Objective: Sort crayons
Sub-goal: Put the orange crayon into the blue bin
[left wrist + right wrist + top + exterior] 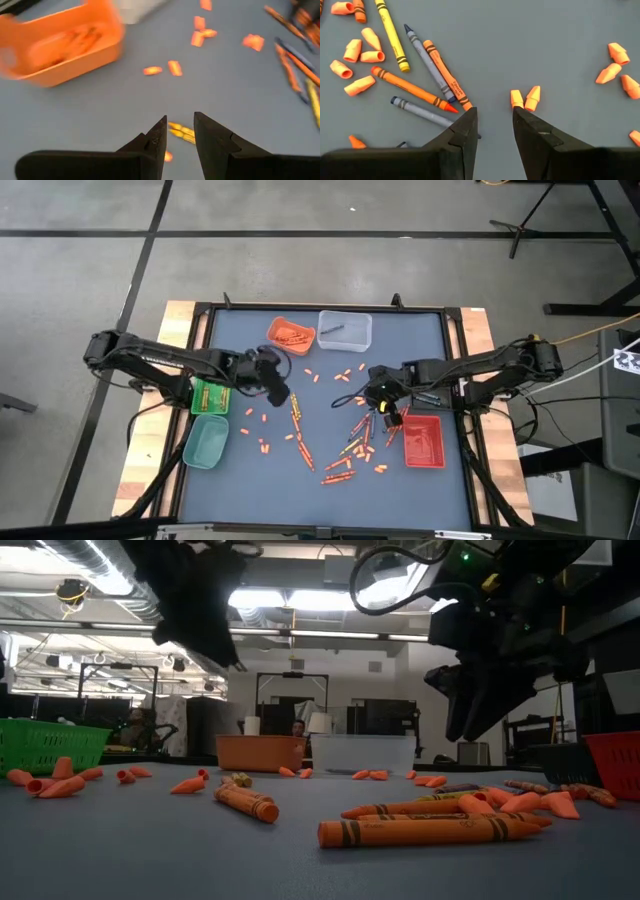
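My left gripper (277,387) hung left of centre in the high view, jaws parted and empty, just below the orange tray (291,334). In its wrist view a yellow crayon (181,133) lay on the mat between the fingertips (159,131).

My right gripper (380,402) sat right of centre, jaws likewise apart, holding nothing, just beside the red tray (424,440). Its wrist view showed orange, grey and yellow crayons (427,70) fanned at upper left, with two orange pencil-cap erasers (525,98) just ahead of the finger gap.

Other crayons (335,455) were scattered over the dark mat, lower centre of the high view. Clear tray (345,330) at top centre, green basket (210,396) and teal tray (205,441) at left.
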Robot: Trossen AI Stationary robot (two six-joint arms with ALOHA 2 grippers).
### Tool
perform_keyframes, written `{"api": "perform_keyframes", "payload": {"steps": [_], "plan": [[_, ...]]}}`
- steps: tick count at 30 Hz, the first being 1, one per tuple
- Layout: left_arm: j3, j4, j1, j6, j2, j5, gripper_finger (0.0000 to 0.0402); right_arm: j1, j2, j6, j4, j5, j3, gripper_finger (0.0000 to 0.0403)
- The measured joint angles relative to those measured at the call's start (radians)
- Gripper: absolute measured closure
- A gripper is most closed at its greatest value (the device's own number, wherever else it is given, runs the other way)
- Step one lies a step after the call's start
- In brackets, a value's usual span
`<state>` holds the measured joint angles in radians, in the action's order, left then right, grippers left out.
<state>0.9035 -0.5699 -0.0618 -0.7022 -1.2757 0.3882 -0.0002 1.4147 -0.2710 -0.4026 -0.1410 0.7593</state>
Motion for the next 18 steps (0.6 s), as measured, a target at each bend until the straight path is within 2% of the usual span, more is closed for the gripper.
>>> {"api": "perform_keyframes", "payload": {"steps": [10,18], "plan": [[0.0,0.299,-0.132,0.273,-0.198,-0.219,0.0319,0.0,0.0,0.0,0.005,0.0,0.0,0.0281],[0.0,0.565,-0.209,0.32,-0.351,-0.241,0.0319,0.0,-0.001,0.0,0.005,0.0,0.0,0.0281]]}}
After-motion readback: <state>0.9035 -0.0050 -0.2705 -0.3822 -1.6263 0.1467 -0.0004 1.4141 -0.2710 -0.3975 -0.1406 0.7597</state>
